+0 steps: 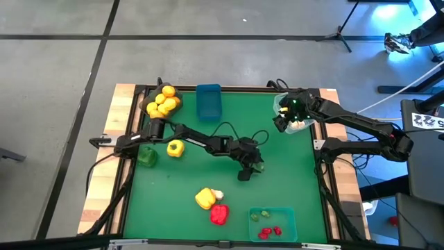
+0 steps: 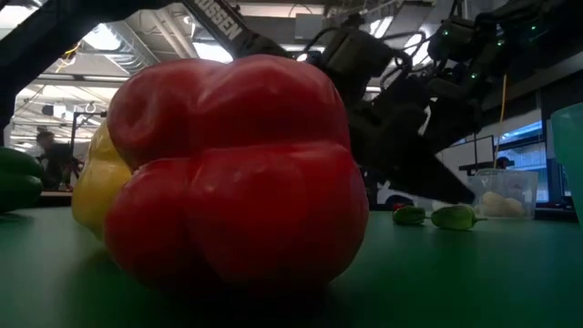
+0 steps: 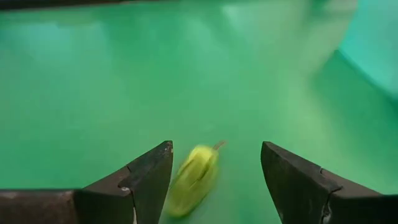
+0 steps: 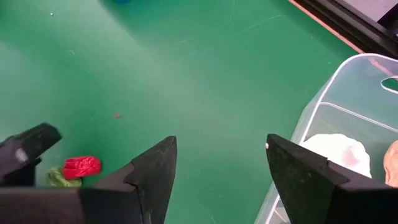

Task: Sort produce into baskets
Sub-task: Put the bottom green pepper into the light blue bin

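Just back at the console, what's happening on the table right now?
The left gripper is down at mid-table, open, with a small green chili lying between its fingers, not gripped. The right gripper hovers open beside the clear bin, which holds white pieces. A yellow pepper and a red pepper wait on the mat, near the teal bin.

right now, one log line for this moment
left hand: open over small green chili | right hand: open, empty, beside clear plastic bin

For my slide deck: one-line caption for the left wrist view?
Left pincer, open, straddles a small yellow-green toy chilli on the green table mat.
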Controlling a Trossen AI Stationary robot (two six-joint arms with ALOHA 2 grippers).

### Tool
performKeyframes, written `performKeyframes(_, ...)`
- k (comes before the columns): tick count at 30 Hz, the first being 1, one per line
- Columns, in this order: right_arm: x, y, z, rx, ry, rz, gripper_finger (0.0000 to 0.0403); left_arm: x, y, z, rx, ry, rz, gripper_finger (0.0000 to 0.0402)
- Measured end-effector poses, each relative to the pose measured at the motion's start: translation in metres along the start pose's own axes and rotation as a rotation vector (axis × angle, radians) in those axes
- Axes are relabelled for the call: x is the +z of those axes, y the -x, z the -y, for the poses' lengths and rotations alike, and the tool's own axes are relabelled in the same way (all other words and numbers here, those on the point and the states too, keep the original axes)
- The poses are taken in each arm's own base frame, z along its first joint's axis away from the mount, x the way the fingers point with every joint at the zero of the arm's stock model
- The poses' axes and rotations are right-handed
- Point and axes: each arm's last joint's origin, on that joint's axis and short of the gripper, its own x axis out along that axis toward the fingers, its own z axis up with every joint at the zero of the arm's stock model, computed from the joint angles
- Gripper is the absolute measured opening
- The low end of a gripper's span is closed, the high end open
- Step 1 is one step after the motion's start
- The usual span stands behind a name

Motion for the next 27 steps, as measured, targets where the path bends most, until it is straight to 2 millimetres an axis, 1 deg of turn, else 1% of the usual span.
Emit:
performKeyframes(6,0.0,0.0,0.0,0.0,0.0,-0.001,0.0243,-0.015,-0.009,-0.002,0.031,0.03,-0.037,0.024)
performKeyframes(12,0.0,0.0,0.0,0.0,0.0,-0.001,0.0243,-0.016,-0.009,-0.002,0.052,0.023,-0.045,0.0232)
performKeyframes(15,0.0,0.0,0.0,0.0,0.001,-0.001,0.0243,-0.015,-0.01,0.003,0.046,0.017,-0.045,0.0214)
performKeyframes(21,0.0,0.0,0.0,0.0,0.002,-0.001,0.0243,-0.017,-0.013,0.012,0.028,0.017,-0.057,0.0161)
performKeyframes(27,0.0,0.0,0.0,0.0,0.002,-0.001,0.0243,-0.016,-0.014,0.013,0.03,0.107,-0.041,0.012)
